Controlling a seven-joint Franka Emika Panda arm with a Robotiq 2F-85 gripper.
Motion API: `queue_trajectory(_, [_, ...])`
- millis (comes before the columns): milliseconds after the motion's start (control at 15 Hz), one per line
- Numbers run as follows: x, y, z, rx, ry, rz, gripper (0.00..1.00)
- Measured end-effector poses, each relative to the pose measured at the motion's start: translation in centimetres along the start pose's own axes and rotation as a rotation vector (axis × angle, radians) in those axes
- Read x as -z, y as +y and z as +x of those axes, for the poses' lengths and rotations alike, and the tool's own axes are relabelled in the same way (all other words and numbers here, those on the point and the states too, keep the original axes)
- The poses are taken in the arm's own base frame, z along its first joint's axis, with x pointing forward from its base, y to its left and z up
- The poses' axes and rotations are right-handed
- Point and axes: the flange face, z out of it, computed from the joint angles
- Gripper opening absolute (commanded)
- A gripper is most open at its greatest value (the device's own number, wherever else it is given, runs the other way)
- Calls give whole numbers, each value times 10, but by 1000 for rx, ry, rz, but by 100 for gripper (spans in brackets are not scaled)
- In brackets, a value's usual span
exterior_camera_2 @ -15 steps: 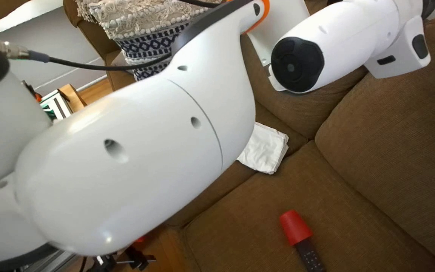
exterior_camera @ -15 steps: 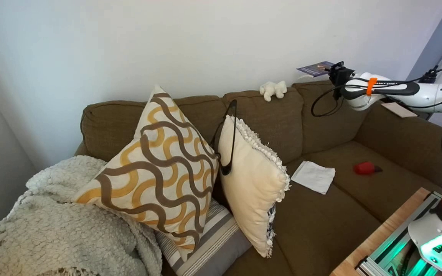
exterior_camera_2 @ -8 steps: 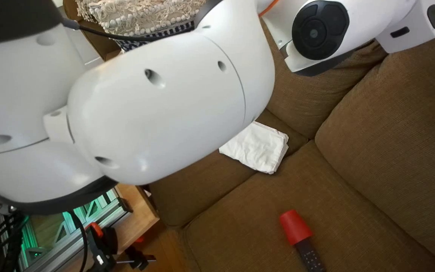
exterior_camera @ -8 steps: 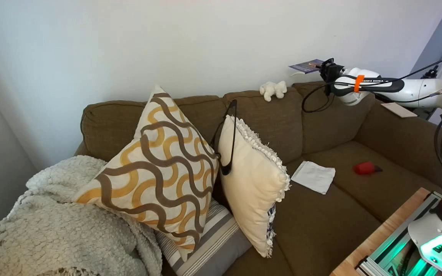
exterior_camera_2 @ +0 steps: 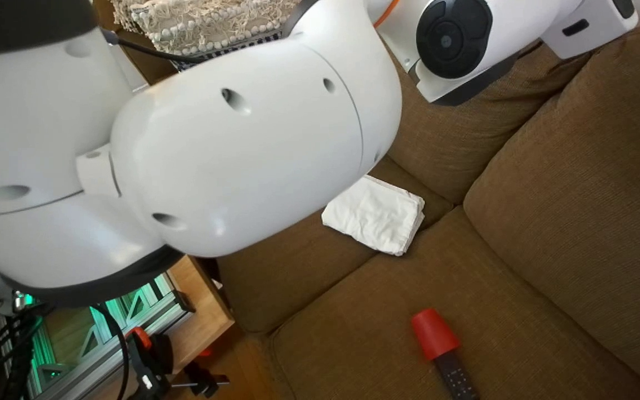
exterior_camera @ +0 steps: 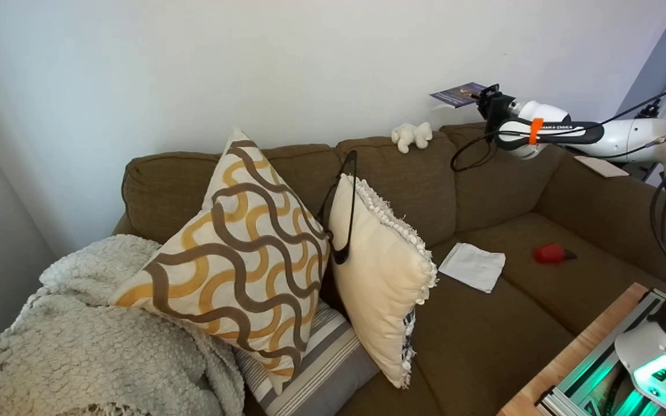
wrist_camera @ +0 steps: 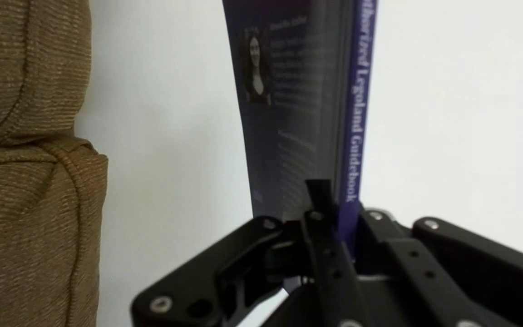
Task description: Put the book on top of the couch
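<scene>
The thin book (exterior_camera: 457,95) has a dark blue-purple cover and is held above the top of the couch back, near the wall. My gripper (exterior_camera: 479,98) is shut on one end of it. In the wrist view the book (wrist_camera: 284,113) shows its back cover and purple spine, clamped between the gripper's fingers (wrist_camera: 342,213). The olive-brown couch (exterior_camera: 500,190) also shows in an exterior view (exterior_camera_2: 575,194). In the wrist view the couch (wrist_camera: 30,236) lies at the left edge, apart from the book. Book and fingers are out of view in that exterior view with the large arm links.
A white stuffed toy (exterior_camera: 411,136) sits on the couch back near the book. Patterned pillows (exterior_camera: 246,254), a white cloth (exterior_camera: 473,267) and a red object (exterior_camera: 550,253) lie on the seats. A pale flat thing (exterior_camera: 600,166) rests on the armrest. The wall (exterior_camera: 333,69) is behind.
The gripper and book have moved left and slightly up along the couch back in an exterior view. The arm links have shifted with them. The grip on the book stays.
</scene>
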Motion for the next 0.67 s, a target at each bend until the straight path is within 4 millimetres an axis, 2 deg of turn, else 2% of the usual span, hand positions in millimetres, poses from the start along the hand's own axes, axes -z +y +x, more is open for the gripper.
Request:
queue_trajectory(200, [-1, 13, 10, 20, 19, -24, 3])
queue_trajectory(467, [8, 49, 44, 40, 89, -95, 3])
queue_trajectory(667, [11, 64, 48, 6, 98, -123, 3])
